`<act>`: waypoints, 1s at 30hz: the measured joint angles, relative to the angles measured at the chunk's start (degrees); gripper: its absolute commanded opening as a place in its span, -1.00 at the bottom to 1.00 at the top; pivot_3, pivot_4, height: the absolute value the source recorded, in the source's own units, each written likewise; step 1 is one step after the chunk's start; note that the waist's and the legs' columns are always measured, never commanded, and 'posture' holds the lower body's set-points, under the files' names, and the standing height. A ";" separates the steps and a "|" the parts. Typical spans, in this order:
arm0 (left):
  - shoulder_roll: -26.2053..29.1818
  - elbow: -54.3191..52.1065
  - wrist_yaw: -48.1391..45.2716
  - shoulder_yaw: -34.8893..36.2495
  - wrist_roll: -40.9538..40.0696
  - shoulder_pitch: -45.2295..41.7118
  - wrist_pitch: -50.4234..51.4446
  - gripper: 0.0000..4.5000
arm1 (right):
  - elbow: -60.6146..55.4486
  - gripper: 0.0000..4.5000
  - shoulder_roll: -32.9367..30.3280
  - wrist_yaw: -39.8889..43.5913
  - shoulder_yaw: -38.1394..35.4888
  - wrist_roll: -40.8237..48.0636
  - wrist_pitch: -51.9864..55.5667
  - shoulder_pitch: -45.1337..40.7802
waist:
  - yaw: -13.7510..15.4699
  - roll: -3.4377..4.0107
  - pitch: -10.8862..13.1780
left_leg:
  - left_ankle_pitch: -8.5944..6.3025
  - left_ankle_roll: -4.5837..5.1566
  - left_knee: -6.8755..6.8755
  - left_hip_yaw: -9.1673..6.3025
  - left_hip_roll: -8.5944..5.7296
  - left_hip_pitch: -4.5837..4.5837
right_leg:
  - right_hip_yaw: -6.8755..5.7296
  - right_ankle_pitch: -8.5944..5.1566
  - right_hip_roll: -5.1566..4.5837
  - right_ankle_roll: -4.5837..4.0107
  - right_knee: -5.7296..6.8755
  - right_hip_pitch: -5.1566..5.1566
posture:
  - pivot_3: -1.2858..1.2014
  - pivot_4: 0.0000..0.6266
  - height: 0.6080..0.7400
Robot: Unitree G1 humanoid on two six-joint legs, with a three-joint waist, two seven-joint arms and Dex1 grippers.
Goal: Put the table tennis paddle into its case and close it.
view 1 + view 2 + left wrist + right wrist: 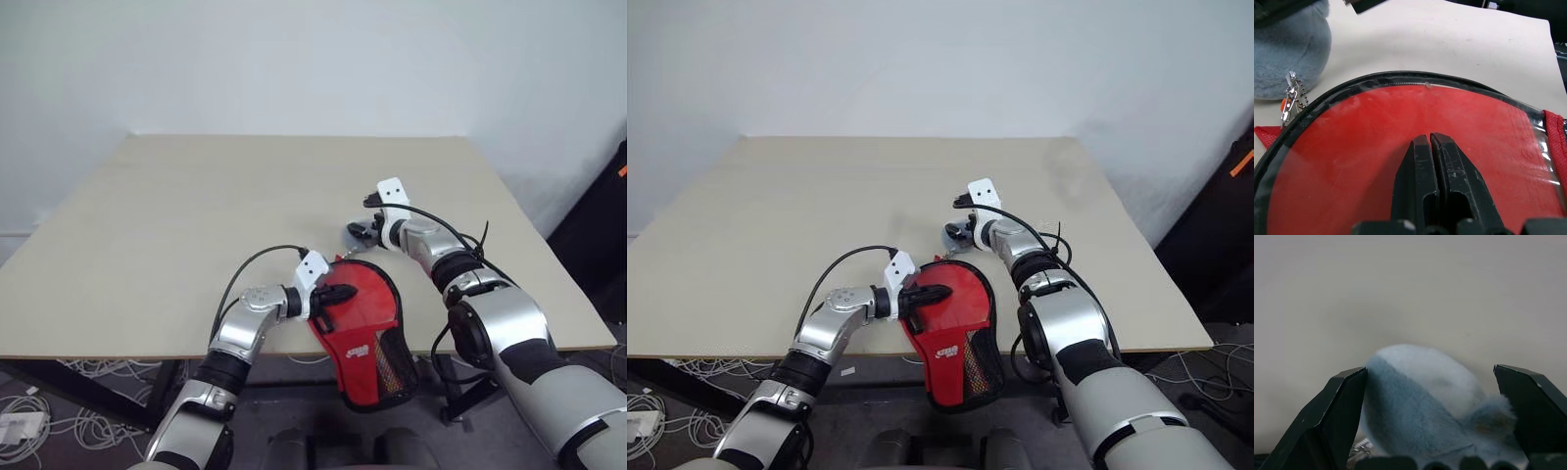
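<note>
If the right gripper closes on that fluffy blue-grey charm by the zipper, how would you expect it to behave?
The plush charm sits between the open right gripper fingers. Its fuzzy, rounded body suggests it would squash and weigh little. A bead chain seems to tether it to the case, so pulling probably tugs the zipper.

Silver arms with black joint bands, looped black cables, white wrist brackets, and seemingly scuffed black fingers (1432, 186).

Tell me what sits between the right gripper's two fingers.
A grey-blue plush charm sits between the open fingers of the right gripper, as the right wrist view shows. The left wrist view shows it beside the case, a small chain hanging at it.
</note>
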 measured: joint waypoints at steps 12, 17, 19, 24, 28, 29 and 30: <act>0.92 0.24 -1.35 -0.16 0.53 -0.58 0.50 -1.00 | 0.12 0.25 0.66 -0.08 -1.78 -1.61 2.21 0.10 | -0.02 0.02 0.00 | 0.00 0.00 -0.01 0.00 0.00 0.00 | 0.00 0.00 0.00 0.00 0.00 0.01 | 0.03 -1.00 1.00; 1.11 1.05 -1.96 -0.49 1.21 -1.19 0.06 -1.00 | 0.11 -0.34 0.71 -0.25 -1.83 -2.14 2.32 0.10 | -0.02 0.04 -0.01 | 0.00 0.00 -0.01 -0.01 0.00 0.01 | 0.00 0.00 0.00 0.00 0.00 0.02 | 0.03 -1.00 1.00; 1.11 1.64 -2.20 -0.58 1.61 -1.43 -0.62 -1.00 | 0.07 -0.34 0.73 -0.20 -1.82 -2.59 2.32 0.10 | -0.01 0.06 -0.02 | 0.00 0.00 -0.01 0.00 0.00 0.02 | 0.00 0.00 0.00 0.00 0.00 0.02 | 0.03 -1.00 1.00; 0.96 4.05 -3.04 -0.59 1.91 -1.88 -3.59 -1.00 | 0.04 -0.34 0.61 -0.08 -1.85 -3.18 2.29 0.05 | 0.00 0.13 -0.07 | 0.00 0.00 -0.01 0.00 0.00 0.03 | 0.00 0.00 0.00 0.00 0.00 0.04 | 0.03 -1.00 1.00; 0.64 5.85 -3.21 -0.76 2.05 -2.09 -5.97 -1.00 | 0.04 -0.34 0.01 -0.08 -1.83 -3.77 2.17 -0.13 | 0.05 0.22 -0.12 | 0.00 0.00 0.00 0.00 -0.01 0.04 | 0.00 0.00 0.00 0.00 -0.01 0.06 | 0.03 -1.00 1.00; 0.64 6.06 -3.27 -0.96 2.08 -2.12 -6.21 -1.00 | 0.03 -0.34 -0.21 -0.08 -1.81 -3.94 2.13 -0.15 | 0.05 0.23 -0.13 | 0.00 0.00 0.00 0.00 -0.01 0.04 | 0.00 0.00 0.00 0.00 -0.02 0.07 | 0.03 -1.00 1.00; 0.62 6.27 -3.34 -1.14 2.10 -2.19 -6.37 -1.00 | 0.03 -0.34 -0.48 -0.03 -1.79 -4.16 2.10 -0.15 | 0.05 0.24 -0.13 | 0.00 0.00 0.00 0.00 -0.01 0.04 | 0.00 0.00 0.00 0.00 -0.02 0.07 | 0.03 -1.00 1.00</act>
